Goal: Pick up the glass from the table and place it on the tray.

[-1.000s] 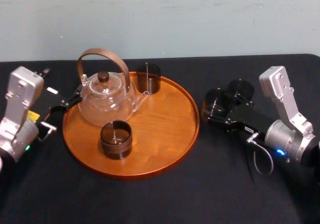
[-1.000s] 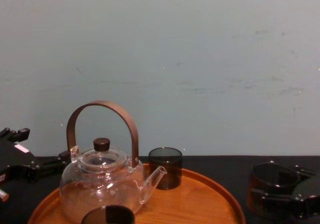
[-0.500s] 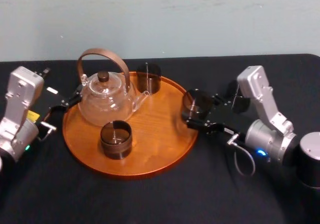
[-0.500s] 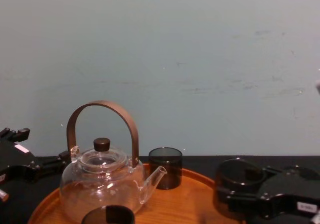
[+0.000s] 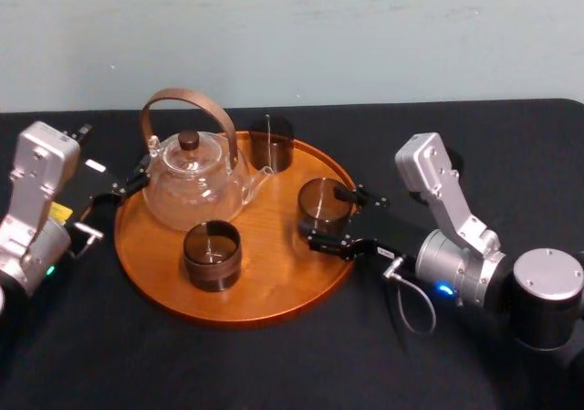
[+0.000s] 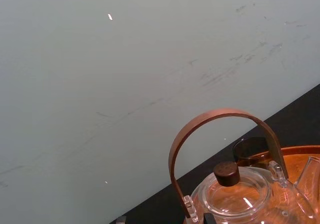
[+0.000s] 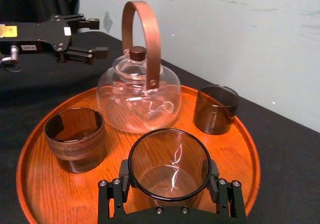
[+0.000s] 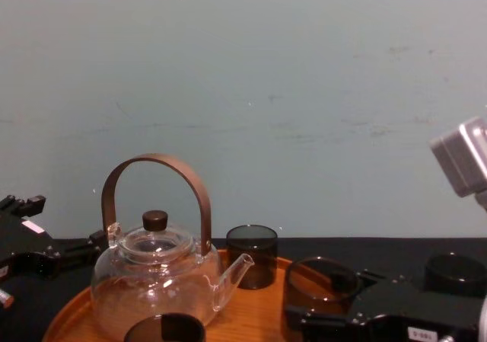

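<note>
My right gripper [image 5: 327, 215] is shut on the glass [image 5: 323, 204], a dark smoked tumbler held upright with a finger on each side. In the right wrist view the glass [image 7: 169, 160] sits between the fingers, over the right part of the round orange-brown tray [image 5: 274, 282]. I cannot tell whether its base touches the wood. The black table [image 5: 274, 364] carries the tray. My left gripper [image 5: 137, 174] rests at the tray's left rim, open and holding nothing; the right wrist view shows the left gripper [image 7: 97, 36] beyond the teapot.
On the tray stand a glass teapot [image 5: 193, 186] with a brown handle, a dark glass [image 5: 271, 142] at the back and another [image 5: 212, 255] at the front. One more dark glass [image 8: 454, 273] stands on the table behind my right arm.
My right gripper has carried the glass leftward from the table to over the tray's right side. The left arm, teapot and other glasses have not moved.
</note>
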